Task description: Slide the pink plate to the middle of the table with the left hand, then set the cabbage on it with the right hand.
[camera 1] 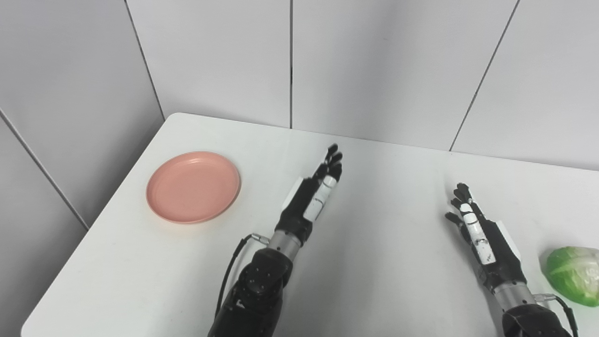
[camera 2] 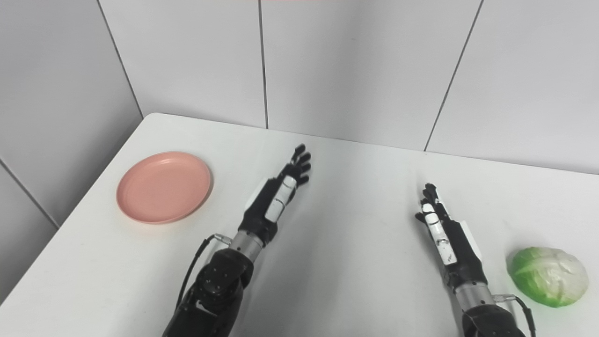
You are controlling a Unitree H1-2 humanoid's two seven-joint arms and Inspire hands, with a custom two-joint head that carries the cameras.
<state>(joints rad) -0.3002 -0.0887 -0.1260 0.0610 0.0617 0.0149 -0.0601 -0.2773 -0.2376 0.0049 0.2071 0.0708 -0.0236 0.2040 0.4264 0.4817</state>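
A pink plate (camera 1: 193, 192) lies empty on the left part of the white table (camera 1: 374, 262). A green cabbage (camera 2: 549, 275) lies near the table's right edge. My left hand (camera 1: 314, 193) is open and empty above the table's middle, to the right of the plate and apart from it. My right hand (camera 1: 477, 223) is open and empty, fingers pointing away, to the left of the cabbage and not touching it.
Grey wall panels (camera 1: 290, 61) stand behind the table and along its left side. The table's left edge runs close to the plate. A cable loops beside my left forearm (camera 1: 231, 267).
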